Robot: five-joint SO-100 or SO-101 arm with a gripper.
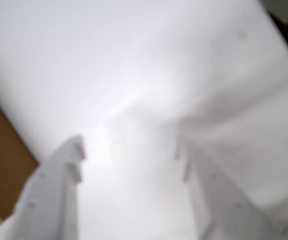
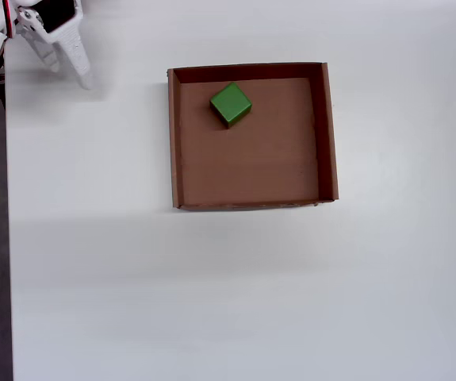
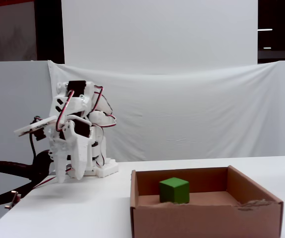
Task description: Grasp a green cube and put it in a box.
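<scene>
On the white table [image 2: 212, 286], a brown cardboard box [image 2: 327, 135] sits a little right of centre in the overhead view, its low walls closing a square, plain floor. The green cube [image 2: 231, 104] rests inside it, on the floor near the far wall and left of the middle, turned slightly askew to the walls and touching none of them. In the fixed view the same cube [image 3: 174, 190] shows over the torn near wall of the box [image 3: 206, 218].

The end effector [image 2: 70, 71] is at the far left corner of the table in the overhead view, well apart from the box, with its two white fingers spread and nothing between them. The wrist view agrees: both fingers [image 1: 58, 190] stand apart over blurred white surface, empty. In the fixed view the folded white arm [image 3: 75, 139] stands at the left, beside a black clamp [image 3: 18, 171] at the table edge.

A creased white cloth [image 3: 192, 114] hangs behind the table as a backdrop, with a pale wall panel above it and dark room at either side.
</scene>
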